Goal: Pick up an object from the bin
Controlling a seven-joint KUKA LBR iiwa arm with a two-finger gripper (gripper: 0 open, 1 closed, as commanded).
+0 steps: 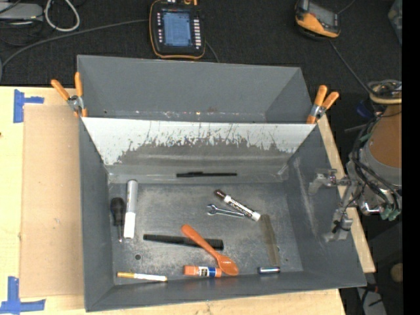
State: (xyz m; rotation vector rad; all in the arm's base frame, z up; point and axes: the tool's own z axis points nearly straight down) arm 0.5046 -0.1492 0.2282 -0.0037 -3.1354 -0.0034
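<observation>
At the right wall of the bin (pixel 197 90), the gripper (pixel 336 227) hangs over bare sloping metal (released or clenched, I cannot tell). Nearest on the floor lie a flat grey strip (pixel 270 237) and a small dark cylinder (pixel 269 270). Farther left, a white marker (pixel 237 205) touches a wrench (pixel 222 210), and an orange spoon (pixel 210 245) crosses a black bar (pixel 172 239). Between these and the left wall's silver tube (pixel 130 209), the floor lies open.

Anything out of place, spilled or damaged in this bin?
Nothing stands out. The things lie loose on the floor of the bin; the orange spoon rests across a black bar, an ordinary overlap. The hand is at the right wall, apart from them.
</observation>
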